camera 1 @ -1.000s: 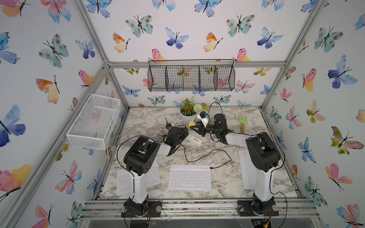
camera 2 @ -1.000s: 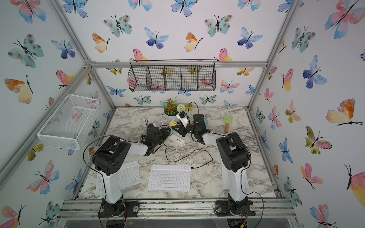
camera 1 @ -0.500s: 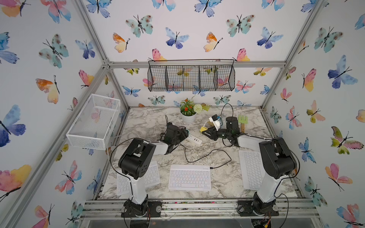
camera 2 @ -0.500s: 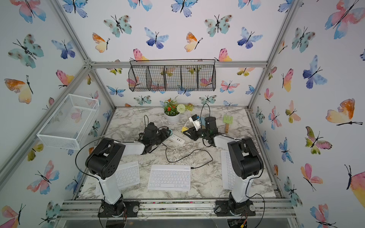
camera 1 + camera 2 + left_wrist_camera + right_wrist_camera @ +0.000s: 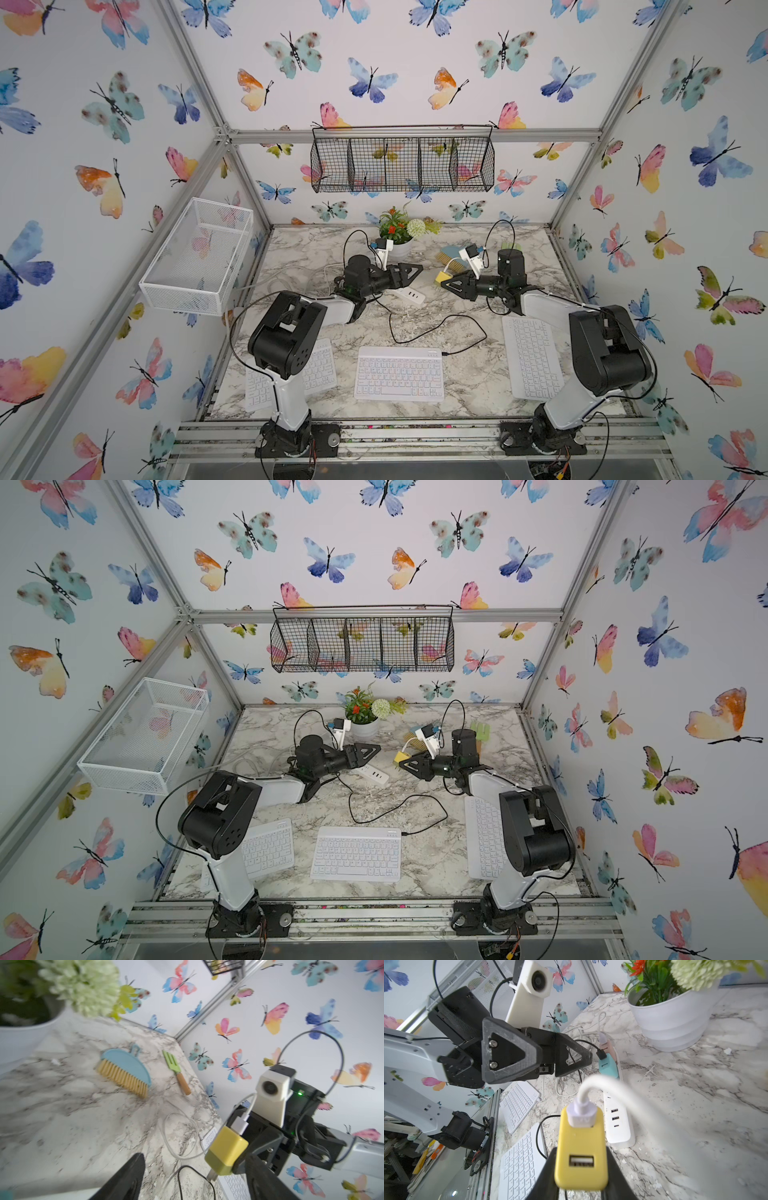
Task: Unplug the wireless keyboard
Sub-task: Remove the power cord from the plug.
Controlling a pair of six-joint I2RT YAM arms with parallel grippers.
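Right claw point(image 5: 448, 284), shifted rightward away from power strip point(image 5: 409, 296), clamps yellow charger point(image 5: 581, 1147) above desk point(image 5: 469, 374); left claw point(image 5: 415, 272) stands spread, empty; wireless keyboard point(image 5: 399, 374) lies front-centre, black cable point(image 5: 457, 322) attached.

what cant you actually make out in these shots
- left keyboard: both top views, partly behind the left arm
- right keyboard: both top views, partly behind the right arm
- plug end of the black cable: both top views, under the left gripper
- white cable from the yellow charger: blurred in the right wrist view, far end untraceable
- potted plant: blurred, cut by the edge in the left wrist view
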